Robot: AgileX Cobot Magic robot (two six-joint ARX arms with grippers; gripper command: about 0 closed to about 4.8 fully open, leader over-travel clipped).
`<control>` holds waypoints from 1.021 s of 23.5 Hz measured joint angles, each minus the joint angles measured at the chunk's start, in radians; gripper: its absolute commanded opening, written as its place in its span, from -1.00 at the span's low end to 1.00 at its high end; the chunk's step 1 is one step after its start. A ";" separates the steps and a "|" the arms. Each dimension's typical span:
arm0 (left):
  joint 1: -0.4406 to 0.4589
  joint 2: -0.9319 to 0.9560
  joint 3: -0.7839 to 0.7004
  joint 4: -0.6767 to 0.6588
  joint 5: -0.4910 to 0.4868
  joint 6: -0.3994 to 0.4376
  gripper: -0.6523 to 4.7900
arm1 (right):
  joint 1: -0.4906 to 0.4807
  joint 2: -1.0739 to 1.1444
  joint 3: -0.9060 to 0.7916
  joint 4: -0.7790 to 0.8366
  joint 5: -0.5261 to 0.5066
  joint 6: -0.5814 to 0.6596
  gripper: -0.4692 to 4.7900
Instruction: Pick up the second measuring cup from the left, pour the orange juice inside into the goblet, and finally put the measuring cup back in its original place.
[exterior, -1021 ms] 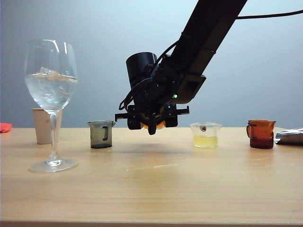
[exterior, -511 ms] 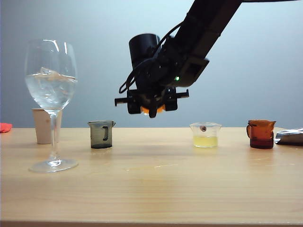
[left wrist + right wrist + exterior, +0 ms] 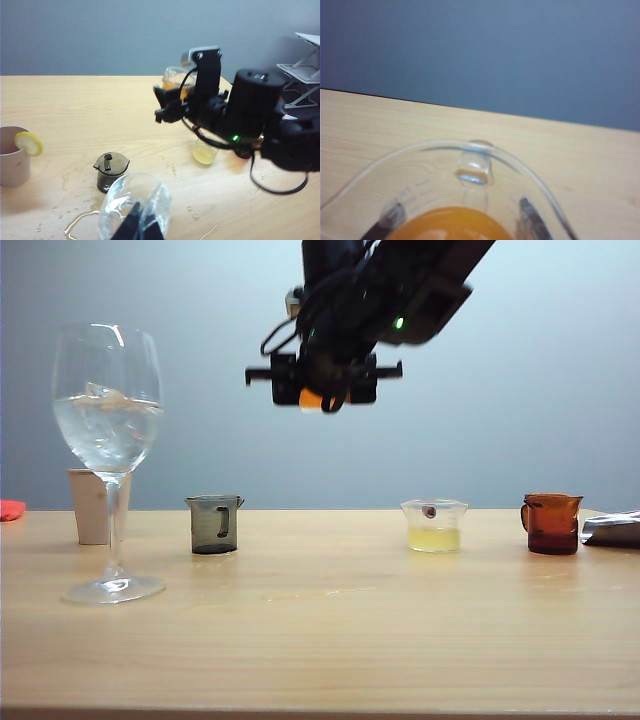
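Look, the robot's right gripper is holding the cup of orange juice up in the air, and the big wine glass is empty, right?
Not quite. The goblet is not empty: the exterior view shows clear liquid in its bowl. The rest is right: the right gripper holds the second measuring cup with the orange juice high above the table.

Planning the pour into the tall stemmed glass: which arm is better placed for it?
Right. The right gripper holds the small clear cup of orange juice in the air; the goblet stands left of it. The left gripper holds nothing.
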 measured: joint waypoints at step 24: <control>0.000 0.000 0.000 -0.043 0.000 -0.013 -0.78 | -0.035 -0.239 0.004 -0.244 -0.745 -0.133 -0.84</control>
